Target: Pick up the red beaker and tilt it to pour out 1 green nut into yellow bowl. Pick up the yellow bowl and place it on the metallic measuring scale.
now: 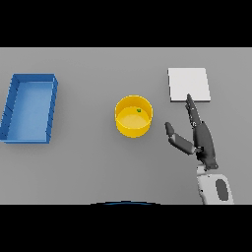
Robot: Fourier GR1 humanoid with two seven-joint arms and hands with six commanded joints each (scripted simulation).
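The right hand (199, 135) hovers open over the grey table (88, 167), fingers straight, holding nothing, fingertips reaching the scale's (189, 84) near edge. To its left, apart, stands the yellow bowl (133, 116) with a green nut (139, 110) inside; a blue tray (29, 107) lies far left

a plain grey surface (83, 167) fills the whole view, from the near edge to the far edge and out to both sides. it is flat, matte and even in tone, with no pattern, seam or marking on it. no wall, floor or window shows; the surface is all there is of the room. the light is soft and even, casting only faint, short shadows, with no bright spot or glare anywhere.
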